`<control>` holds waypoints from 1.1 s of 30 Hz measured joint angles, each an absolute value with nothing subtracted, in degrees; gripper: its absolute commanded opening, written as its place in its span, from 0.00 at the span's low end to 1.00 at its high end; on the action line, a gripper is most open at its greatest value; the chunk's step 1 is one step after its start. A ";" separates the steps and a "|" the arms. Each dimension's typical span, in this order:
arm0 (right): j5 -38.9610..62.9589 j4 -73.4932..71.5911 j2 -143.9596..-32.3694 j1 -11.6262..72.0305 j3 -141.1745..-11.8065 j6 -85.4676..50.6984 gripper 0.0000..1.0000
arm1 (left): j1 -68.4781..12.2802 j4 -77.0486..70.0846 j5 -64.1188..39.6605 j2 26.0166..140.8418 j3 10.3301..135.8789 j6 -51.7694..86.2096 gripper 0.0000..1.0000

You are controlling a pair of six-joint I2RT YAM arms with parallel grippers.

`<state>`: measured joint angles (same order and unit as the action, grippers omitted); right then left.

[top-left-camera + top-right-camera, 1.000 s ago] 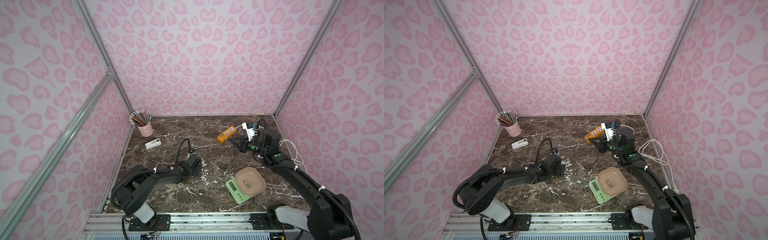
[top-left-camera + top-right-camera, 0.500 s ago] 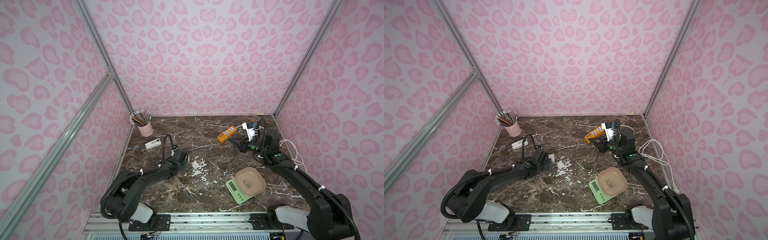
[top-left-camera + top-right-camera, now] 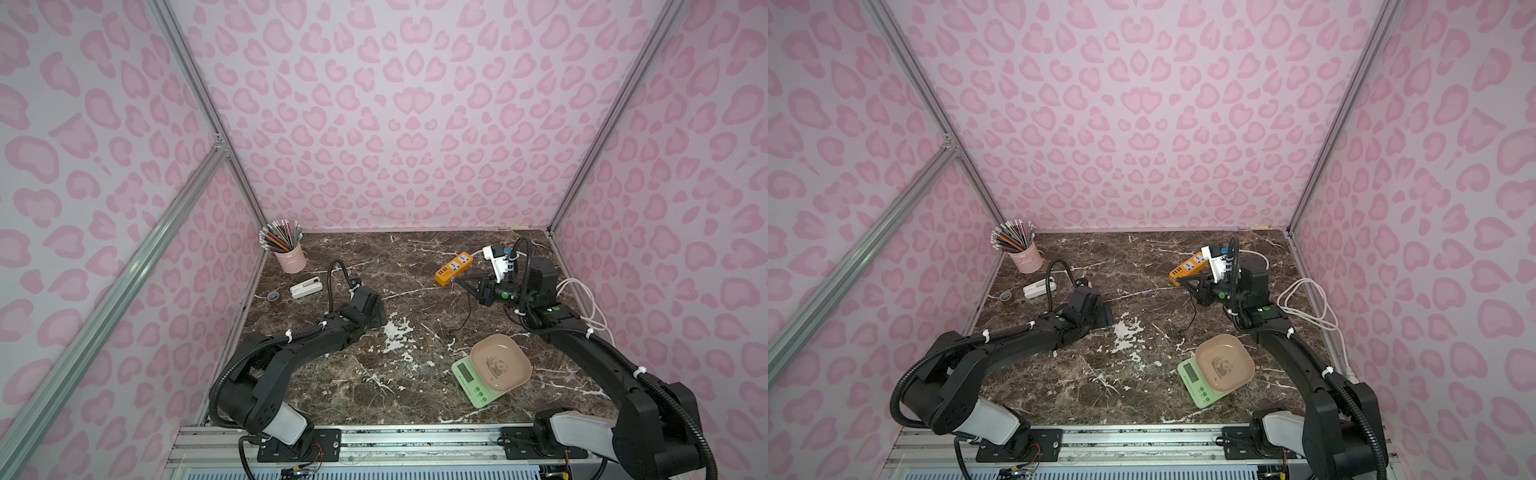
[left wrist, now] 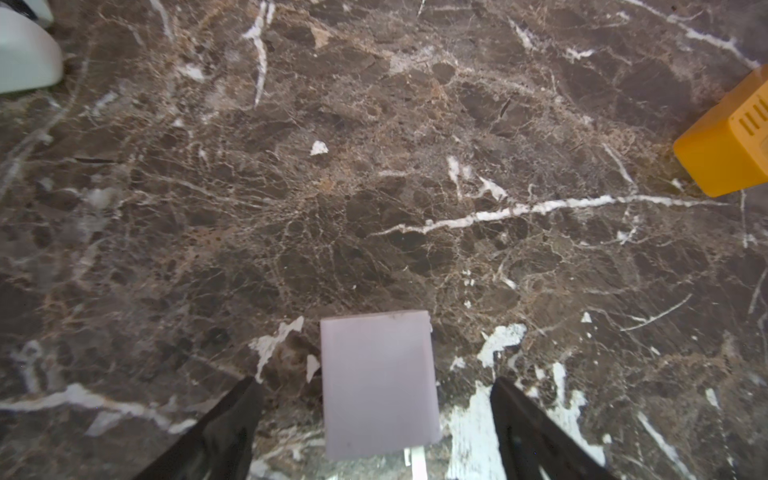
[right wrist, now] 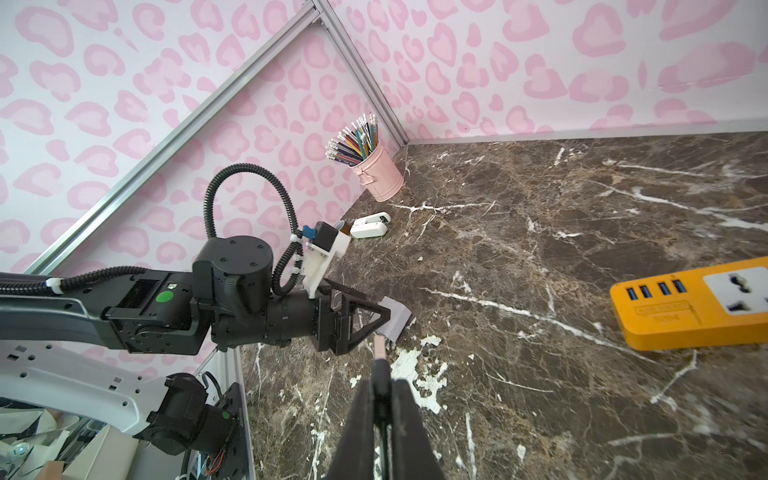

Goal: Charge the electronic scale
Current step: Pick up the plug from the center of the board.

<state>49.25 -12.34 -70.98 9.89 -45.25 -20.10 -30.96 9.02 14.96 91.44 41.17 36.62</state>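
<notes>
The electronic scale (image 3: 471,382) (image 3: 1196,386), pale green with a beige panda tray (image 3: 500,368), sits near the table's front right. My right gripper (image 3: 455,281) (image 3: 1181,282) (image 5: 380,374) hovers by the orange power strip (image 3: 454,270) (image 5: 690,307), shut on the plug (image 5: 379,345) of a thin black cable (image 3: 469,307) that hangs to the table. At mid-left my left gripper (image 3: 377,316) (image 4: 374,382) (image 5: 384,320) is open around a pale lilac rectangular block (image 4: 378,382) (image 5: 395,318), with gaps on both sides.
A pink pencil cup (image 3: 291,257), a small white device (image 3: 306,287) and a tape roll (image 3: 273,296) stand at the back left. White cord loops (image 3: 582,299) lie along the right wall. Pink walls close in three sides.
My left arm has swung left from the table's middle, and its jaws have narrowed slightly. The right arm and its cable plug have stayed put.
</notes>
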 measured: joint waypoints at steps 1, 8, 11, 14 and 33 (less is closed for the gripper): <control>49.28 -12.36 -71.05 9.89 -45.25 -20.10 0.00 | -31.24 9.04 15.07 92.73 41.82 36.69 0.86; 49.30 -12.38 -71.33 9.89 -45.25 -20.10 0.00 | -32.25 9.74 17.02 99.29 45.34 37.06 0.81; 49.45 -12.38 -71.59 9.89 -45.25 -20.10 0.00 | -32.25 10.20 17.91 100.77 46.37 37.04 0.80; 49.52 -12.38 -71.85 9.89 -45.25 -20.10 0.00 | -32.25 10.52 18.87 101.89 47.13 36.88 0.72; 50.74 -10.72 -71.96 11.25 -46.11 -20.34 0.00 | -38.52 7.35 15.84 93.62 47.92 22.85 0.39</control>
